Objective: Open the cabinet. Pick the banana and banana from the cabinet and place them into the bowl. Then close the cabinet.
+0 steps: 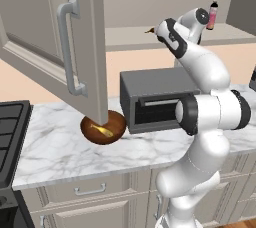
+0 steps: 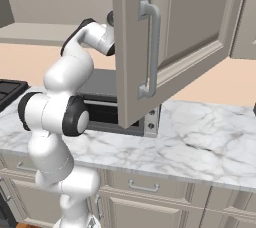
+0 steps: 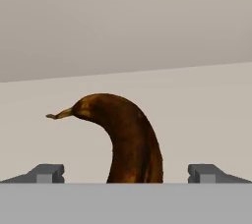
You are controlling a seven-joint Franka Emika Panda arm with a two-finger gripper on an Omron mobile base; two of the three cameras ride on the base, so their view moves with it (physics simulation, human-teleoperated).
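cabinet point(image 1: 60, 37): I see matt painted grey-beige, brushed silver metal handle
bowl point(image 1: 103, 127): glossy reddish-brown wood
brown banana point(image 3: 125, 139): dull, mottled skin
counter point(image 1: 65, 152): polished white marble
oven point(image 1: 155, 99): matt grey

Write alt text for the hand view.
A dark brown banana lies on the pale cabinet shelf, centred between the gripper and its wide-open jaws, stem pointing left. Nothing is gripped yet.

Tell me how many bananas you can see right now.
2. A yellow banana lies in the bowl; a dark brown banana sits on the cabinet shelf between the open gripper fingers.
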